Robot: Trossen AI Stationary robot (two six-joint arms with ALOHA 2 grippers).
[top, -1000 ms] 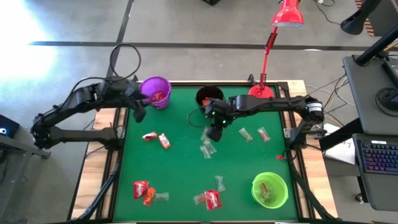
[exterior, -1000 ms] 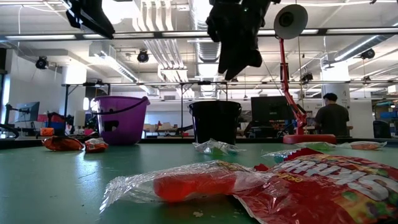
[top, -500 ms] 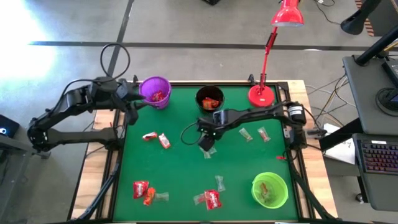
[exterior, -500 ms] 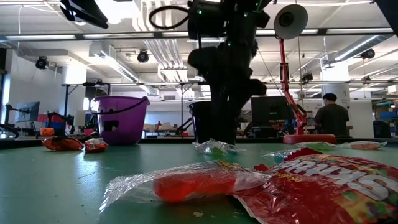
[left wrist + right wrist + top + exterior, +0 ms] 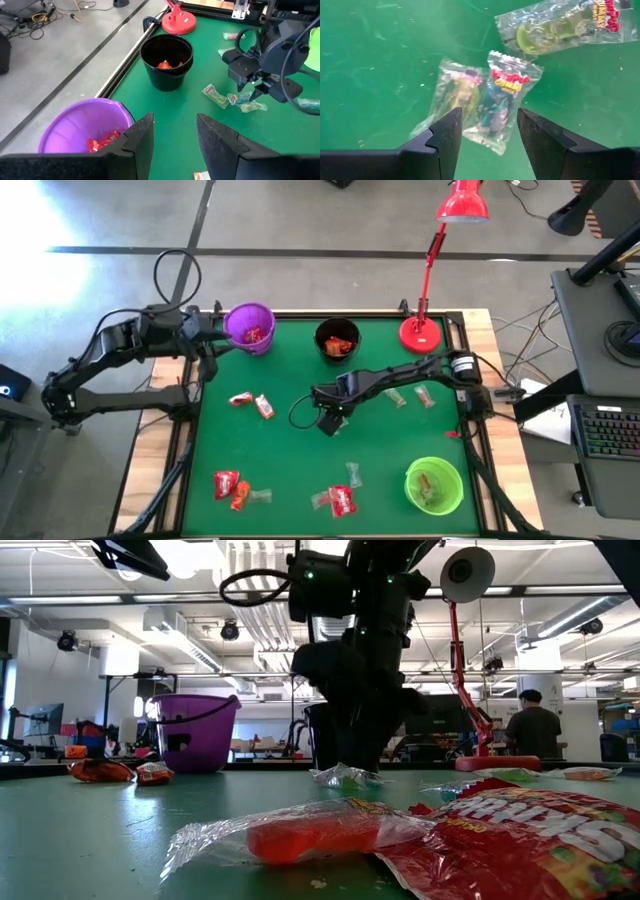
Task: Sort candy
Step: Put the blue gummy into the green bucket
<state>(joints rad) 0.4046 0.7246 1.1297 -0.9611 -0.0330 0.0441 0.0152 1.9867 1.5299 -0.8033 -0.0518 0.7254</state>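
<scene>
My right gripper (image 5: 487,137) is open and low over the middle of the green table (image 5: 290,450). Its fingers stand on either side of two clear greenish candy packets (image 5: 470,100) that lie flat and overlap; a third packet (image 5: 555,25) lies just beyond. In the low view this gripper (image 5: 350,755) hangs just above the clear candy (image 5: 345,776). My left gripper (image 5: 175,142) waits open, up by the purple cup (image 5: 85,132) at the far left corner. Red candies (image 5: 264,406) and more clear ones (image 5: 352,473) are scattered on the table.
The black cup (image 5: 337,338) with red candy stands at the far edge; the green cup (image 5: 433,485) sits near the right corner. The red desk lamp's base (image 5: 418,332) stands by the black cup. A big red packet (image 5: 520,830) lies close to the low camera.
My right gripper has moved from beside the black cup toward the near edge and a little left, and has come down to just above the clear candies. My left gripper has drawn back slightly toward the left edge.
</scene>
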